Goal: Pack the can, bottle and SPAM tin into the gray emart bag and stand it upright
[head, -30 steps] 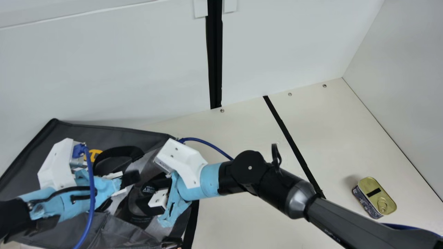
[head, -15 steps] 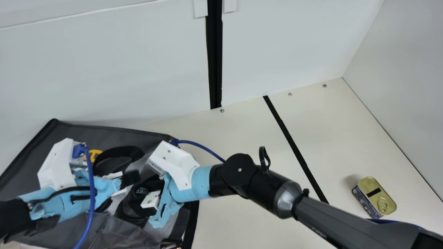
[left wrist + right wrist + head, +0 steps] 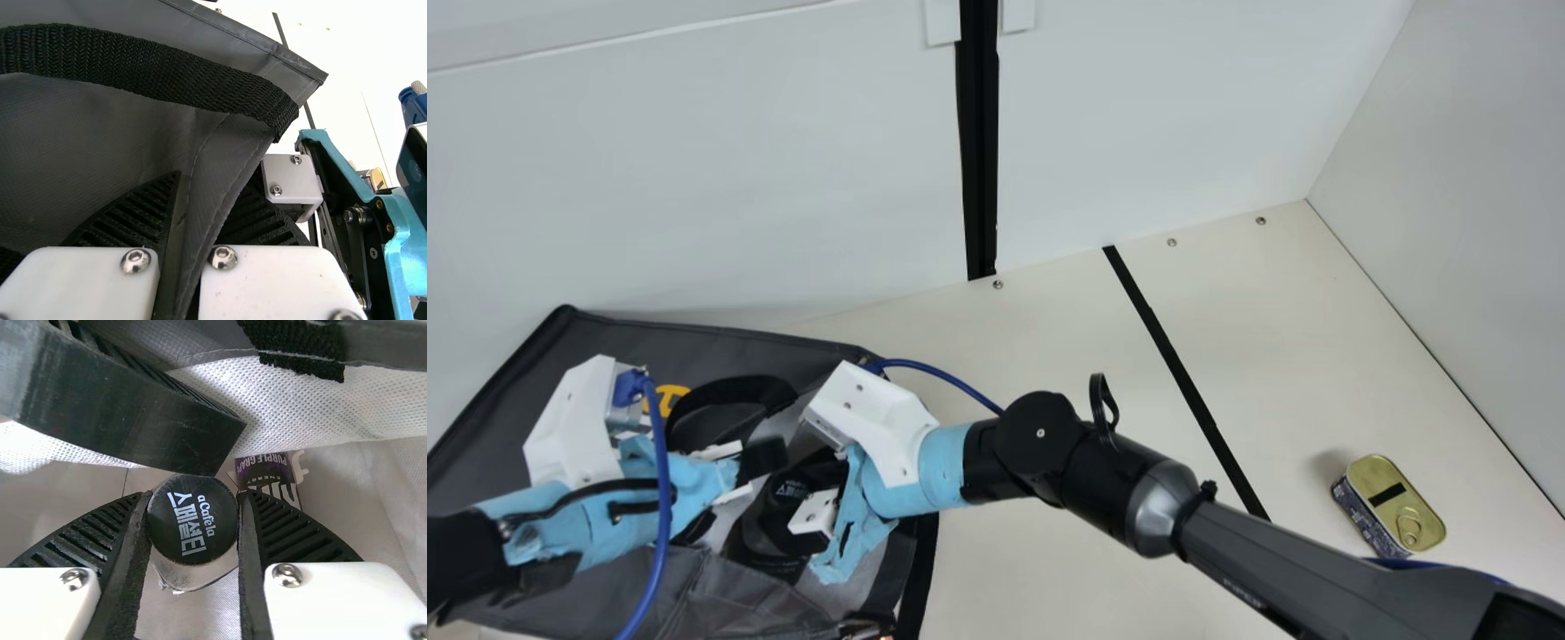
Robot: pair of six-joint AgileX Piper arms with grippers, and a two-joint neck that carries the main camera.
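In the main view my left gripper (image 3: 758, 471) is at the gray emart bag (image 3: 631, 342); the left wrist view shows that gripper (image 3: 215, 200) shut on the bag's folded edge (image 3: 217, 173). My right gripper (image 3: 811, 516) reaches into the bag's mouth, around the bottle's black cap (image 3: 790, 491). In the right wrist view the gripper (image 3: 193, 513) is shut on that cap (image 3: 192, 520). Beyond it inside the bag is the purple and black can (image 3: 268, 472), partly covered. The SPAM tin (image 3: 1394, 507), gold-topped with a pull ring, sits on the table at the right.
A white back wall (image 3: 711, 178) stands close behind the bag, and another wall (image 3: 1476, 222) bounds the table's right side. My right forearm (image 3: 1272, 551) crosses the table between bag and tin. Black tape (image 3: 1183, 378) runs along the tabletop.
My right gripper and arm have shifted slightly left, the bottle's cap moving with them, then nearly stopped. The left arm has kept still on the bag.
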